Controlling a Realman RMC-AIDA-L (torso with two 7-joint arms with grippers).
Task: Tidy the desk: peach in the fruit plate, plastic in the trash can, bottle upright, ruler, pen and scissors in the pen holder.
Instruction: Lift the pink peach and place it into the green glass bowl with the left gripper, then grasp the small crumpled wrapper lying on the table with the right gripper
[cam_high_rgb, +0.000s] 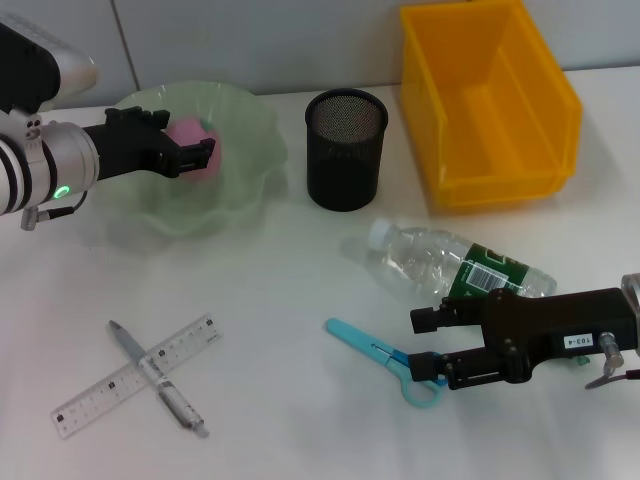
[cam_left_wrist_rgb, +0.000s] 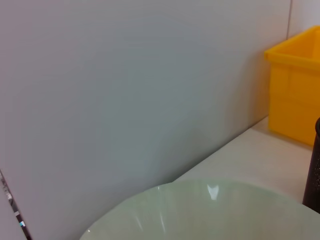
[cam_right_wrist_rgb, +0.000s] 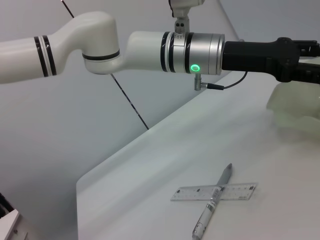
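a plain white worktop (cam_high_rgb: 290, 420) fills the head view, smooth and matte, soft even light on it, only faint shadows. behind it runs a pale grey wall (cam_high_rgb: 250, 45), meeting the worktop's far edge, with a thin dark vertical seam near the left. in the left wrist view that same wall (cam_left_wrist_rgb: 125, 90) takes up most of the picture, flat and bare, another seam at the far corner. in the right wrist view the worktop's edge (cam_right_wrist_rgb: 120, 150) stands against grey panels crossed by a dark diagonal line.
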